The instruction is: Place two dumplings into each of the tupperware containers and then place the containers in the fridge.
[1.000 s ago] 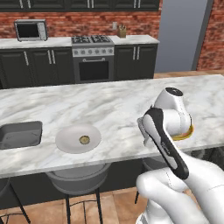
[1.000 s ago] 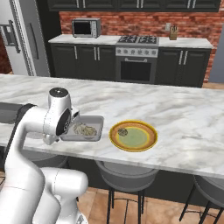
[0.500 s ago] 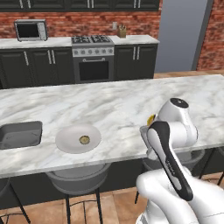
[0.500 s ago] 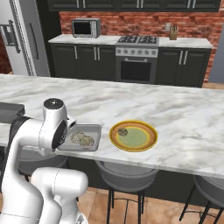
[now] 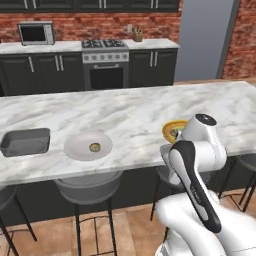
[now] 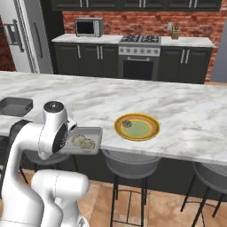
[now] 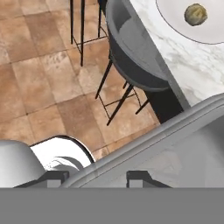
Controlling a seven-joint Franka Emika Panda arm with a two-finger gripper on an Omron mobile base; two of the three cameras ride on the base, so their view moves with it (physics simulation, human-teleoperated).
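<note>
My gripper (image 7: pixel 95 178) is shut on the rim of a grey tupperware container (image 6: pixel 90 134), which hangs at the counter's near edge, partly out over the stools. Two dumplings (image 6: pixel 82 141) lie in it. In the hand view the container's wall (image 7: pixel 175 144) runs slantwise between my fingertips (image 7: pixel 138 177). The other tupperware container (image 6: pixel 15 106) (image 5: pixel 25 141) sits on the counter at the far left. One dumpling (image 5: pixel 94 147) (image 7: pixel 195 14) rests on the round white plate (image 5: pixel 75 147). Another dumpling (image 6: pixel 126 123) lies on the yellow-rimmed plate (image 6: pixel 146 128). The fridge (image 6: pixel 26 35) stands at the back left.
A long marble island counter (image 6: pixel 186 111) runs across in front of me. Grey bar stools (image 6: pixel 131 166) (image 7: pixel 131 57) stand under its near edge, over a tiled floor. Dark cabinets, a stove (image 6: pixel 139 53) and a microwave (image 6: pixel 88 27) line the back wall.
The gripper has drawn the held container, with its two dumplings, back toward the counter's near edge and a little lower. The plates and the other container have stayed put.
</note>
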